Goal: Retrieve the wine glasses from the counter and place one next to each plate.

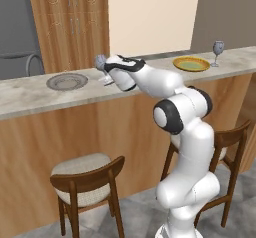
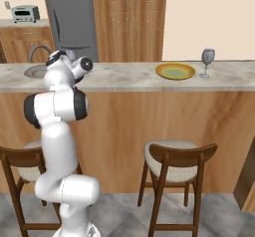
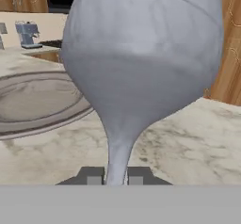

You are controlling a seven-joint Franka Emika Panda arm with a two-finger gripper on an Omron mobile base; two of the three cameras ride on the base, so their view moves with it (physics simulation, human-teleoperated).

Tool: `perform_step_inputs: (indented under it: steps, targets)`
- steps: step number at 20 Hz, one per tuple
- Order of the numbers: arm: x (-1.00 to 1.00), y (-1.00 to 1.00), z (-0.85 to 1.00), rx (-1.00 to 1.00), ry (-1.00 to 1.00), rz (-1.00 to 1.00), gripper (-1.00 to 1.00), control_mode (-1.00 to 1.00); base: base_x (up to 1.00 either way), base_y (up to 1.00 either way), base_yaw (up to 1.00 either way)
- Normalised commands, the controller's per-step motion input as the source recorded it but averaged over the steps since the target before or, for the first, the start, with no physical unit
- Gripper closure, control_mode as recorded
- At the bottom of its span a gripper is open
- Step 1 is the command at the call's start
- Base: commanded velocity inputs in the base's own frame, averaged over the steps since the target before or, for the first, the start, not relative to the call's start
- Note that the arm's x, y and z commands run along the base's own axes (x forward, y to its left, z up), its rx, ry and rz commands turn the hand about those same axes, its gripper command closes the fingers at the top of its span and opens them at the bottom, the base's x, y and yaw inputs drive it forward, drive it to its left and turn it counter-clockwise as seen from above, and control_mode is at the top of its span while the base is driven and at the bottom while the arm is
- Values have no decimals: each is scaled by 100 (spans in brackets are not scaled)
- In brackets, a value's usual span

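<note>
One wine glass [image 3: 141,63] tool-held [image 3: 115,177] beside grey plate [image 3: 33,100].

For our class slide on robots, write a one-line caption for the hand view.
Gripper shut on a wine glass stem, beside the grey plate.

Marble bar top [image 1: 30,94] bears grey plate [image 1: 67,81], yellow plate [image 1: 191,63], wine glass [image 1: 218,52].

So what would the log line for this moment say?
gripper: shut on wine glass stem | glass: beside grey plate on bar top | other glass: standing by yellow plate
</note>
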Motion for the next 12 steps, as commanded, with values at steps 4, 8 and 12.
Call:
perform_step_inputs:
  steps: [4, 8, 12]
  targets:
    - [55, 30, -10, 0, 0, -2, 100, -100, 0, 0, 0]
    - [16, 8, -27, 0, -7, 0, 100, -100, 0, 0, 0]
    - [-5, 0, -13, 7, -22, 0, 100, -100, 0, 0, 0]
